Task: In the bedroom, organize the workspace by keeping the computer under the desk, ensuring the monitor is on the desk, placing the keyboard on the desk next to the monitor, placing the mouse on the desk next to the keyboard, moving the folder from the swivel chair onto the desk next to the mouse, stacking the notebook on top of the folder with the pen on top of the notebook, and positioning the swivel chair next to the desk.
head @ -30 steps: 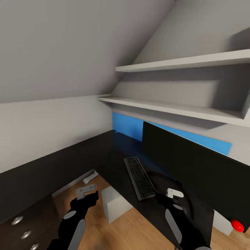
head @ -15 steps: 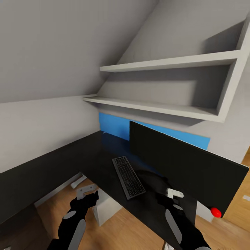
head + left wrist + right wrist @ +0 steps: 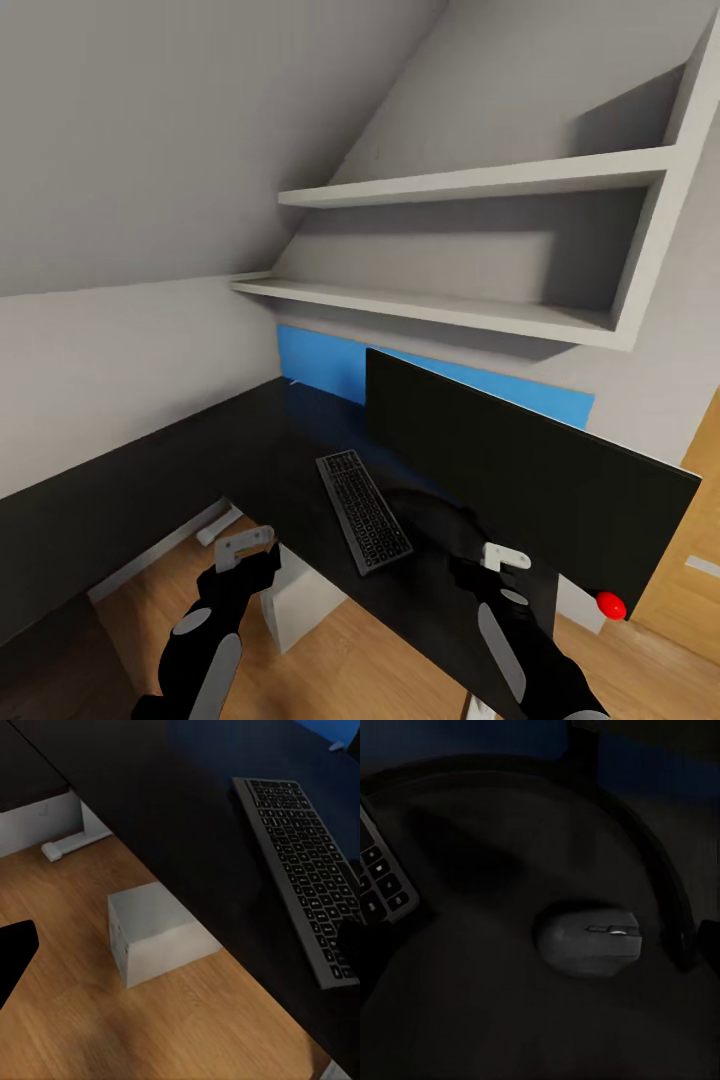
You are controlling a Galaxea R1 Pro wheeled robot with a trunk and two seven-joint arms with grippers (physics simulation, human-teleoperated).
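I'm facing the desk (image 3: 200, 470) now. The monitor (image 3: 520, 480) stands along its back edge against the blue panel, and the keyboard (image 3: 363, 511) lies in front, near the front edge. The mouse (image 3: 589, 939) sits just beside it, close to the monitor's round base, so that trio looks settled. The computer (image 3: 154, 934) rests on the floor at the desk's front edge. Both arms hang low; I can't tell whether my left gripper (image 3: 243, 549) or right gripper (image 3: 503, 556) is open.
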